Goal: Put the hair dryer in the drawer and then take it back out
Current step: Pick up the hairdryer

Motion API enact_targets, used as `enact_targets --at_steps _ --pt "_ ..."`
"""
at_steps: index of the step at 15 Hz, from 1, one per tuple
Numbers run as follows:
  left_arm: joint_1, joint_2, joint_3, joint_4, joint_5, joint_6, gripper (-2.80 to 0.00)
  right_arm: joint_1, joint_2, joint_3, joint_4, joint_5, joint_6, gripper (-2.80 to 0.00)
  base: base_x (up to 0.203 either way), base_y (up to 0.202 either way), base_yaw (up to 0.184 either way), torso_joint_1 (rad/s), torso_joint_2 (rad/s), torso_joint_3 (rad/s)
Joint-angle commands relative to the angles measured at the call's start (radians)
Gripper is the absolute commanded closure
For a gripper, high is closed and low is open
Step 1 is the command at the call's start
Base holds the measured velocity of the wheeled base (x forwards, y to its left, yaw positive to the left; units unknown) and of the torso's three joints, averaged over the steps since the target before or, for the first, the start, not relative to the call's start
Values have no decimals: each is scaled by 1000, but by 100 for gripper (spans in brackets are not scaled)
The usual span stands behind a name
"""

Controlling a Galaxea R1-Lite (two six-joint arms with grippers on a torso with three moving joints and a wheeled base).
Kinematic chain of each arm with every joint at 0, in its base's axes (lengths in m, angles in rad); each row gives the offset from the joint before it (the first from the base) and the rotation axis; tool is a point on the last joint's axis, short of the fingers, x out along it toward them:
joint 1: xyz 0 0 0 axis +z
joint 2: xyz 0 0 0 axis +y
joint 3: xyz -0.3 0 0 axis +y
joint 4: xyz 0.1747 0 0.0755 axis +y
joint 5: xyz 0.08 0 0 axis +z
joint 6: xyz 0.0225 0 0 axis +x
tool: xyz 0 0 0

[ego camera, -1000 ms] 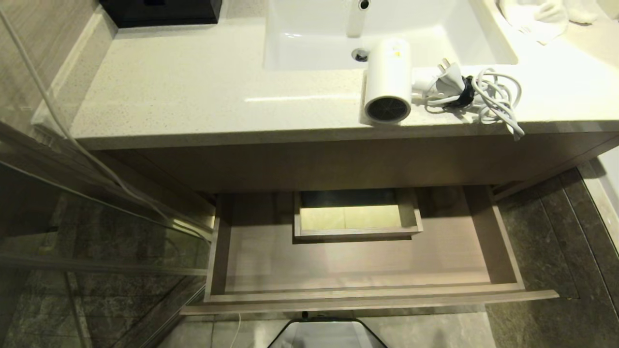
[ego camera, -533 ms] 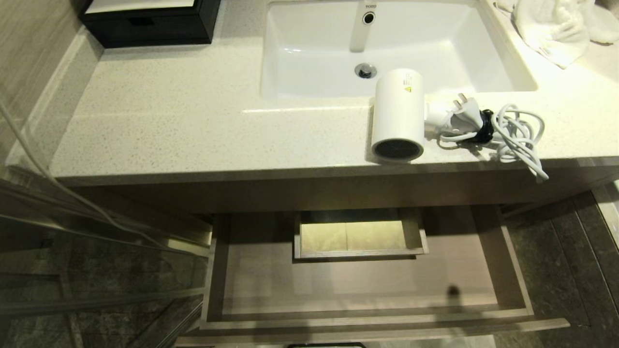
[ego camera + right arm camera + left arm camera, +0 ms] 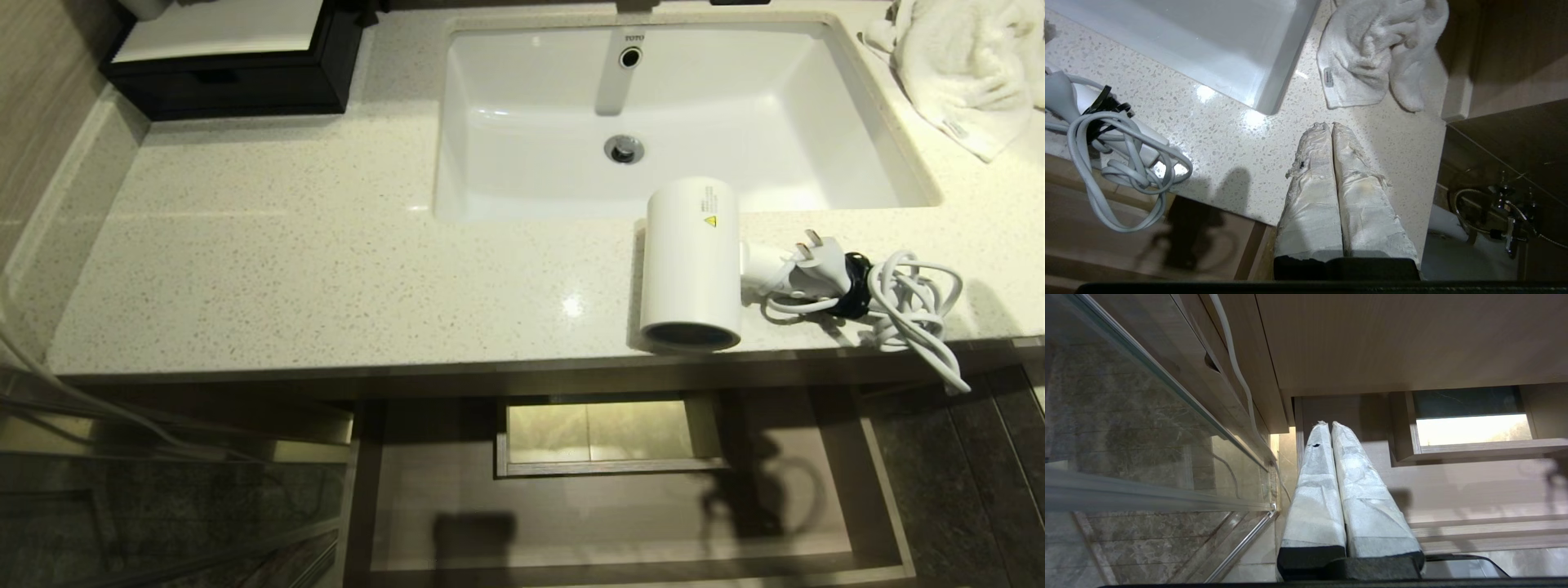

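Speckled worktop (image 3: 326, 269) carries the hair dryer (image 3: 690, 265) above the open drawer (image 3: 886, 490); the pressed-together right end effector (image 3: 1331, 126) should be spread before the barrel is gripped.

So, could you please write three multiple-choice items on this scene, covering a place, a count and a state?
1. Where does the hair dryer lie?
A. in the sink
B. on the countertop
C. in the drawer
2. How many towels show?
A. one
B. two
C. three
3. How is the right pincer?
A. shut, empty
B. open
C. shut on the cord

B: it lies by the front edge. A: one white towel beside the sink. A: fingers together over bare counter.
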Motion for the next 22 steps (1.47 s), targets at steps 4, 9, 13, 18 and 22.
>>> enact_targets --at_steps 4,9,13,18,22 --pt "0 0 1 0 0 0 0 30 166 -79 303 486 -124 -280 0 0 0 13 -6 8" --pt "0 0 0 0 0 0 0 27 348 -197 694 560 -562 -280 0 0 0 0 0 0" --pt "0 0 0 0 0 0 0 85 498 -354 492 321 -625 -280 0 0 0 0 0 0" --pt "0 0 1 0 0 0 0 186 614 -498 446 254 -806 -280 0 0 0 0 0 0" --pt "1 0 1 0 0 0 0 188 595 -500 478 255 -818 -280 0 0 0 0 0 0"
